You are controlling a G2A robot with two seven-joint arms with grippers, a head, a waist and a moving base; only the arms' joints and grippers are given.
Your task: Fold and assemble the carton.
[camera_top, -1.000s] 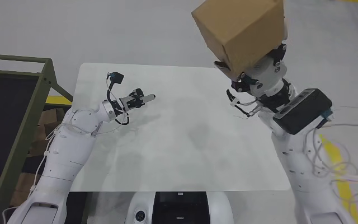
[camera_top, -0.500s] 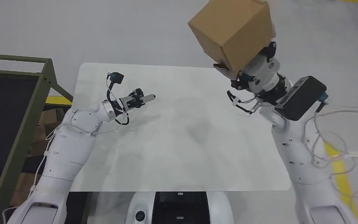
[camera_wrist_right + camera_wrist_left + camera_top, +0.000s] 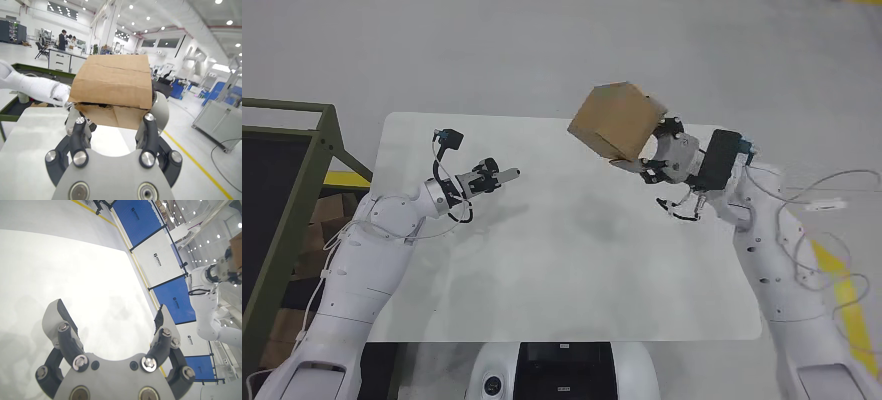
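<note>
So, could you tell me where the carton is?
In the top view the carton is held in the right jaws over the far edge of the table, right of centre.

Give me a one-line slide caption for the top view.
Right gripper holds the folded carton over the table's far edge; left gripper open and empty.

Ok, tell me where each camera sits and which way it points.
Top view: above the arms, looking down at the table; both arms show, the left gripper open over it, the right gripper holding the box in the air.
Left wrist view: on the left wrist, looking past its open fingers across the table to the right arm.
Right wrist view: on the right wrist, looking along its fingers at the box, the left arm behind.
Shared: each wrist view catches the opposite arm; all three show the table.
</note>
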